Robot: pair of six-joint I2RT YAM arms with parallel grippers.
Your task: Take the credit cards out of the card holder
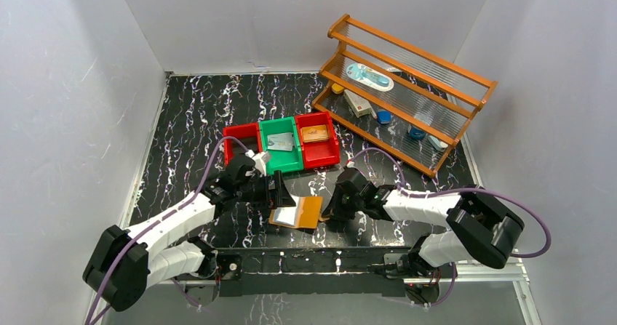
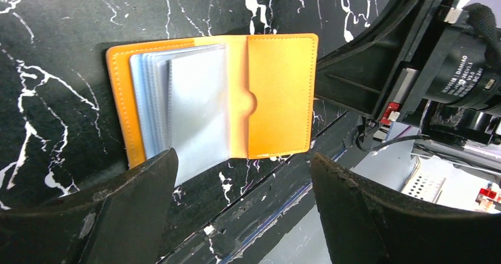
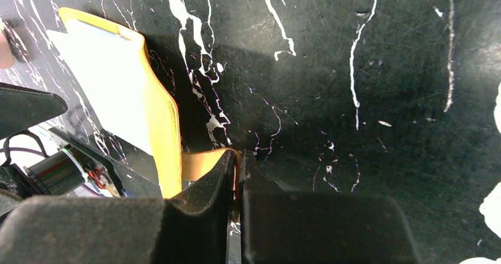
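At the desk's (image 1: 189, 121) near edge the card holder (image 2: 277, 93) is clamped open by right fingers (image 3: 201, 211), left fingers (image 2: 118, 217) spread; one card (image 1: 280, 143) is binned, others seemingly remain.

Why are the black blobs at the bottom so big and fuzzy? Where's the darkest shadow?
Left wrist view: black fingers of the left hand sit by the lens, looking soft. Right wrist view: darkest shadow on the black white-veined table beside the tan-orange leather card holder.
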